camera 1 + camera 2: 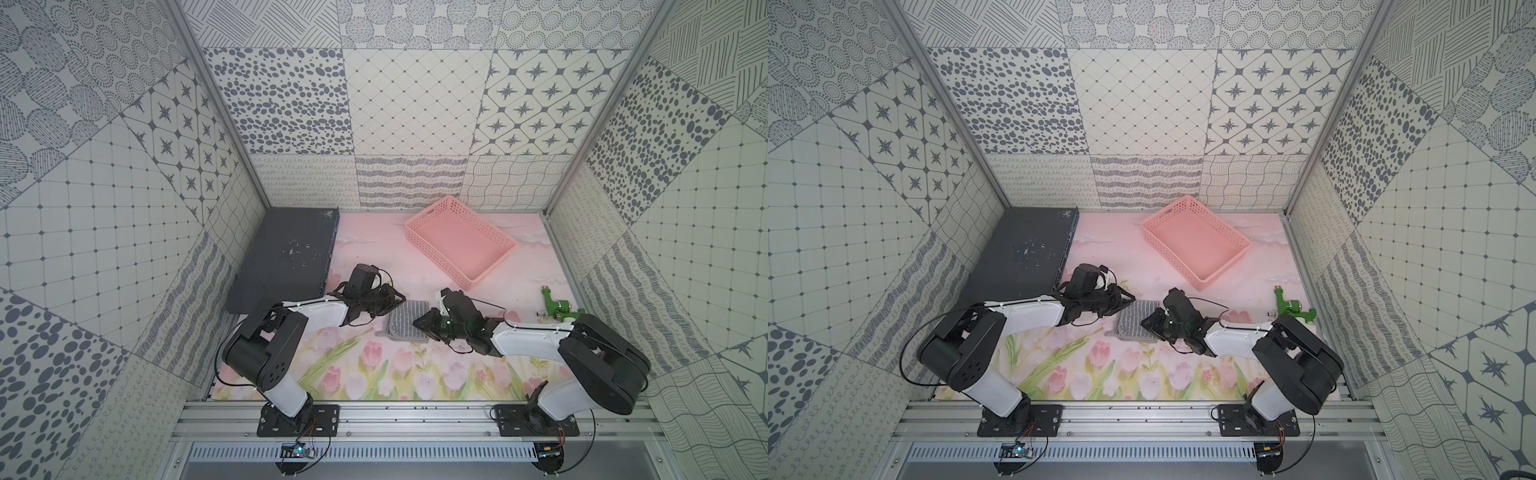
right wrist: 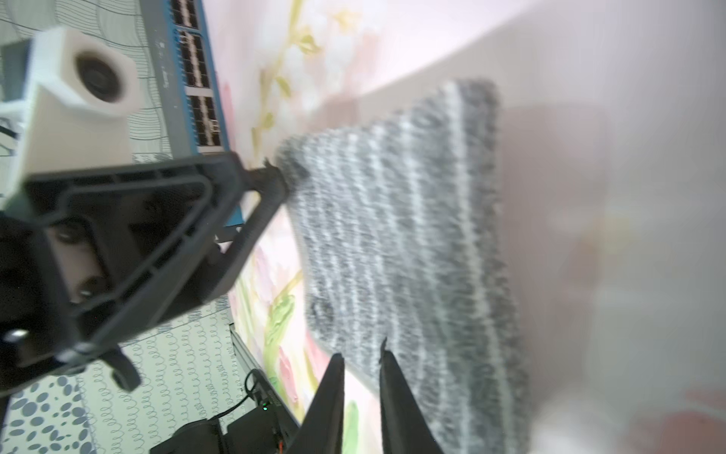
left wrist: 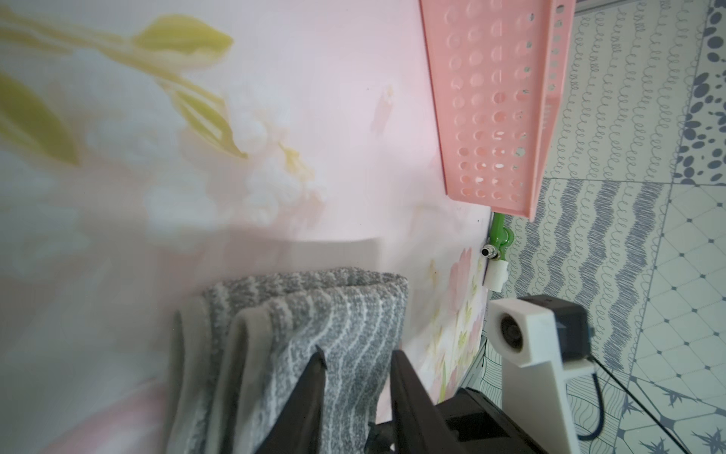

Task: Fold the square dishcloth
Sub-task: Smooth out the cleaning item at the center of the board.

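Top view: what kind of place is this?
Probably a robot test cell, not a home: patterned panel walls, left arm and right arm bolted to an aluminium rail, tulip-print mat as tabletop.

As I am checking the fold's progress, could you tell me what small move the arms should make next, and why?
Probably close the left gripper briefly at the cloth's edge to straighten the fold. The square dishcloth already lies doubled over, layers stacked, and the right jaws stand slightly parted at its edge, holding nothing.

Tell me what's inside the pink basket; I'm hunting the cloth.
Nothing shows on the basket floor; a strip behind its near wall is hidden. The cloth lies outside, on the mat.
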{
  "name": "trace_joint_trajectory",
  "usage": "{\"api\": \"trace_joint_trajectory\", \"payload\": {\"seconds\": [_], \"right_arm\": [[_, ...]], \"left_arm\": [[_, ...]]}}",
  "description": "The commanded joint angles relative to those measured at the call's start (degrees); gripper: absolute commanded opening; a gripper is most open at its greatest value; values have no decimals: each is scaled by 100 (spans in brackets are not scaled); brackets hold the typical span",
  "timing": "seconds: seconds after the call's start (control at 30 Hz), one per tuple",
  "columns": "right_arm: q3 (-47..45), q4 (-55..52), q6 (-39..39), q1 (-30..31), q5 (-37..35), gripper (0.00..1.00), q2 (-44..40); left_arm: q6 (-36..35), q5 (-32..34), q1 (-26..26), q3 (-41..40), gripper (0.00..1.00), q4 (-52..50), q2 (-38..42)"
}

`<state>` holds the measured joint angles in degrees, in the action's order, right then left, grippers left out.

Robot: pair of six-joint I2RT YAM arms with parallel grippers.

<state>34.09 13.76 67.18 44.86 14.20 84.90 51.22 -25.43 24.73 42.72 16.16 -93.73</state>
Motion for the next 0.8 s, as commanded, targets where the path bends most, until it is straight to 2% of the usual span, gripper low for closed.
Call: {"api": "trace_joint_trajectory", "payload": {"seconds": [0.0,0.17,0.33,0.57,0.77], "right_arm": [[351,-521,-445,-115,-267,21,-246],[563,-530,-518,-313,-336,21,-69],[623,-45,-378,-328,-306,20,500],[583,580,-223,-479,-249,18,1294],[614,867,-253,-663,-66,18,1618]], "left_arm": [[-52,-314,78,-205,29,7,451],[-6,-355,304,-518,28,-48,688],[76,-278,438,-829,27,-68,720],[26,104,436,-1206,25,-257,621],[8,440,419,-1352,22,-374,551]]}}
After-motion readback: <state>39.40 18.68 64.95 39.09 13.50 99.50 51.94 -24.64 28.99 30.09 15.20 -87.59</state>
